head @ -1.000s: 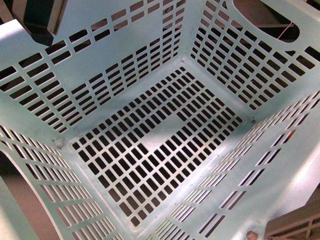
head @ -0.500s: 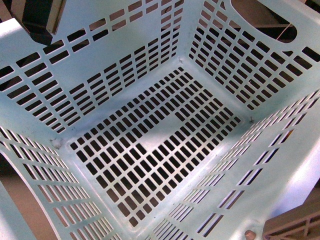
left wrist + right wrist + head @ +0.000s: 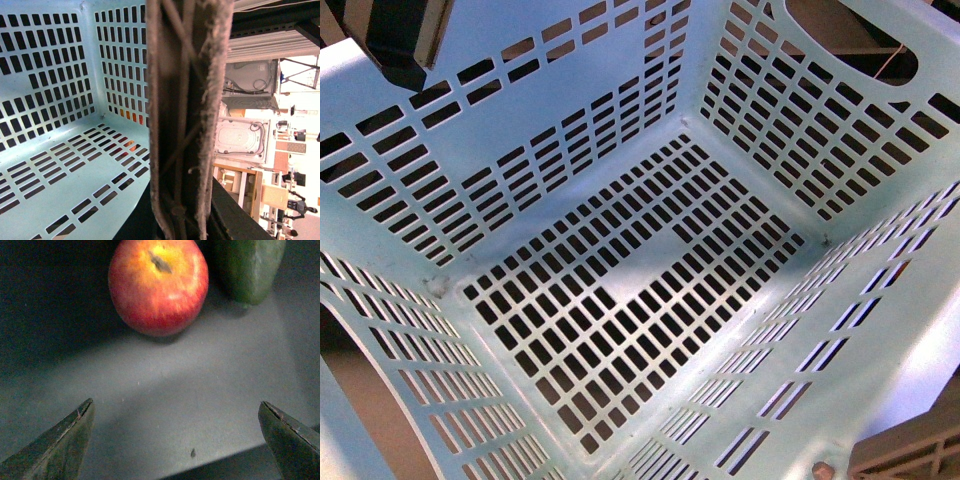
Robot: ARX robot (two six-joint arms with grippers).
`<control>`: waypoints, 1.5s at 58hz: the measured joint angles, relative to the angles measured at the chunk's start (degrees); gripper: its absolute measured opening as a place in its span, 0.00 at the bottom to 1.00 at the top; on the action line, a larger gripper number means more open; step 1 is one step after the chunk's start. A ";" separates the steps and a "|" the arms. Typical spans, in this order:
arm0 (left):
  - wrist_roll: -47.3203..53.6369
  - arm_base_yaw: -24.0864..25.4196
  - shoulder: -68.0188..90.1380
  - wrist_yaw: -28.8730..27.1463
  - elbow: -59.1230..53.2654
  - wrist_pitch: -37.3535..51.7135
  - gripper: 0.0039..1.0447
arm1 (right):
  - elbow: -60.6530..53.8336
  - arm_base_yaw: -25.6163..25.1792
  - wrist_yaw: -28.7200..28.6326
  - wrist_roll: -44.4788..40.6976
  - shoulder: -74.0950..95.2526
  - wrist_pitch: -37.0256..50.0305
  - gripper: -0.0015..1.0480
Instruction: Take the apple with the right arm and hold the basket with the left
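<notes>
Aiming at the apple (image 3: 158, 285), your right hand (image 3: 175, 407) was spread wide; next, move closer and squeeze. Left hand (image 3: 187, 125) touched the basket (image 3: 92, 60); I could not tell its grip.

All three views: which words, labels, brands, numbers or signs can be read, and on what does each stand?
None can be read.
The basket, the apple and the green object beside it show no print.
In the left wrist view, the white panel behind is too small and blurred to tell.
</notes>
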 joint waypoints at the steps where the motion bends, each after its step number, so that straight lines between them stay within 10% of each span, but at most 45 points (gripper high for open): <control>1: 0.00 0.00 0.00 -0.02 0.00 0.00 0.08 | 0.81 0.00 -0.02 -0.09 0.39 -0.24 0.91; 49: 0.00 0.00 0.00 -0.04 0.00 0.00 0.08 | 28.09 1.68 -1.62 2.78 16.76 -10.32 0.91; 65: 0.00 -0.02 0.00 0.00 0.00 0.00 0.08 | 27.82 1.73 -1.66 3.23 17.92 -9.84 0.70; 87: 0.00 -0.02 0.00 -0.02 0.00 0.00 0.08 | 12.74 -1.57 -8.90 0.68 -1.11 -7.80 0.68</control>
